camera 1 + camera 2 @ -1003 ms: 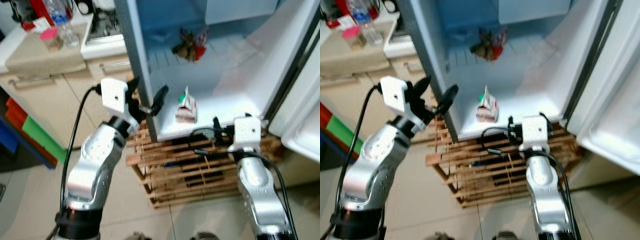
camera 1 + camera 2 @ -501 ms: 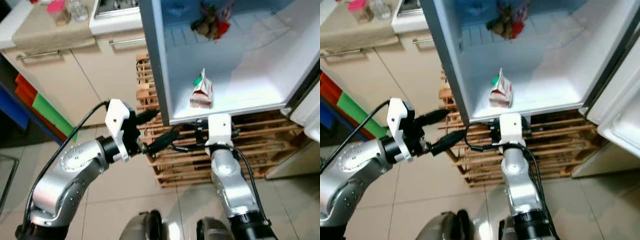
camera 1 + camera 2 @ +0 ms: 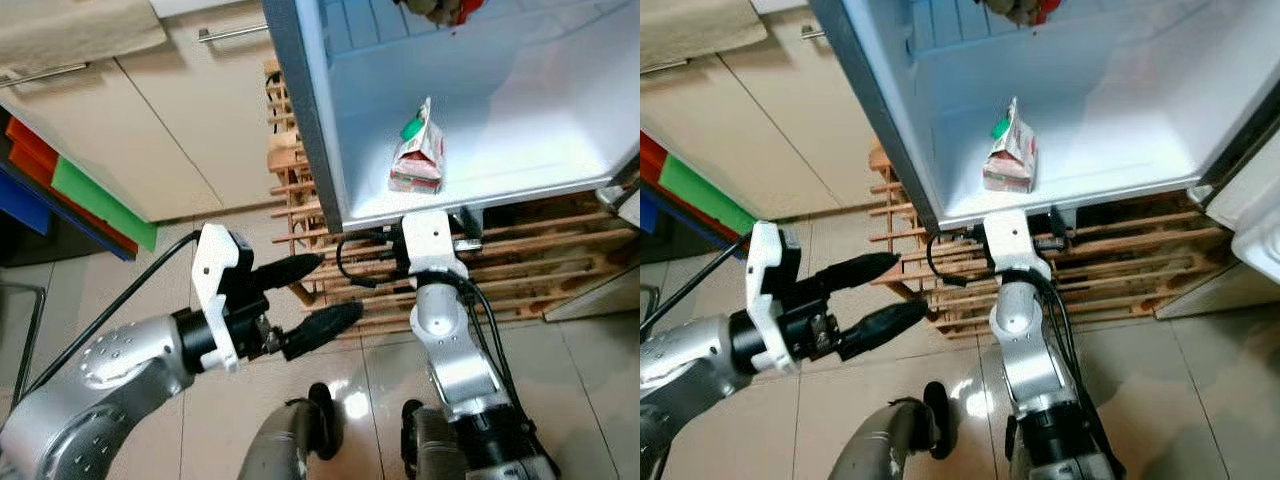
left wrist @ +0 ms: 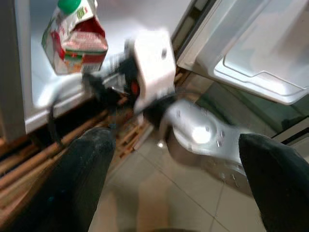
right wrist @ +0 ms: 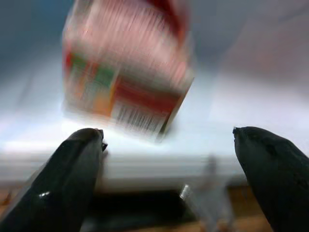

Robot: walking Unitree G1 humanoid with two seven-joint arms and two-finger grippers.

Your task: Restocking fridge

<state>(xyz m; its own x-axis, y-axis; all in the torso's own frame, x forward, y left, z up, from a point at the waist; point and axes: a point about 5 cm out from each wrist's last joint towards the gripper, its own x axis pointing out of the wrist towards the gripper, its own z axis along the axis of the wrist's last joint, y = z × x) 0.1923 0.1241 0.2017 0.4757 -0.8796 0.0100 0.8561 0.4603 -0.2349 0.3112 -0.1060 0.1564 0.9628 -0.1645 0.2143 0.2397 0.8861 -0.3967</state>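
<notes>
Nearest, the left gripper (image 3: 305, 299) hangs over the pale tiled floor (image 3: 250, 390), its black fingers spread wide and empty. Beyond it, the right gripper (image 5: 169, 159), also spread wide and empty, sits just below the open white fridge (image 3: 520, 150) floor's front lip. The red-and-white gable-top carton (image 3: 417, 150) stands upright inside, near the front edge. To grasp it cleanly, I would lift the right gripper over the lip and centre the carton between the fingers.

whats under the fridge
The fridge stands on a wooden slatted pallet, which sticks out beside and below its front edge. The right gripper's wrist and cables cover the middle slats; how far back the pallet reaches is hidden.
</notes>
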